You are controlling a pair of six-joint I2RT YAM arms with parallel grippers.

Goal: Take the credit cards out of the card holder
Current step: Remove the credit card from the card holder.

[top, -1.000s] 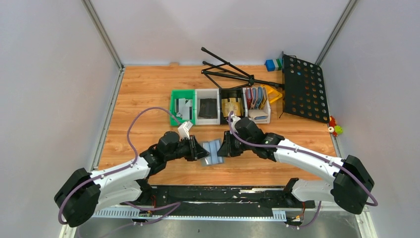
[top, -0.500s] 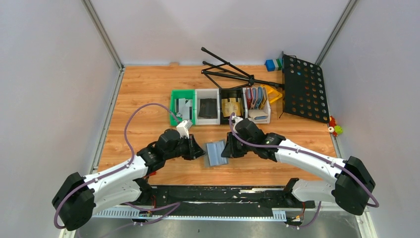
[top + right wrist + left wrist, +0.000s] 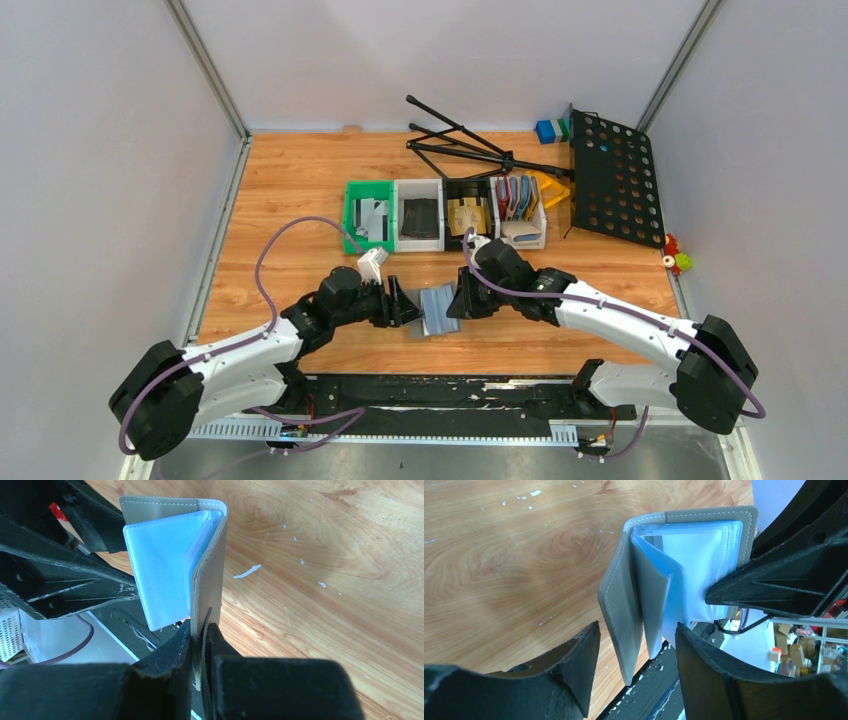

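The grey-blue card holder (image 3: pixel 437 308) is held on edge just above the table between the two grippers. My right gripper (image 3: pixel 458 300) is shut on one grey cover (image 3: pixel 210 570), pinched near its lower edge between the fingers (image 3: pixel 201 630). Pale blue-white inner pockets (image 3: pixel 694 560) fan out from the spine. My left gripper (image 3: pixel 638 627) is open; its fingers stand on either side of the free cover (image 3: pixel 624 610) and a few pocket leaves, with a gap on both sides. I cannot make out any separate credit cards in the pockets.
A row of small bins stands behind: a green bin (image 3: pixel 351 212) with pale flat items, a white bin (image 3: pixel 419 185) with a black item, a bin with a tan item (image 3: pixel 466 214), and one with red and blue holders (image 3: pixel 517 196). A black stand (image 3: pixel 470 145) and perforated panel (image 3: pixel 615 180) lie at the back right.
My left gripper has opened at the holder, and its open fingers now straddle the free cover. The right gripper keeps its grip and has hardly moved.
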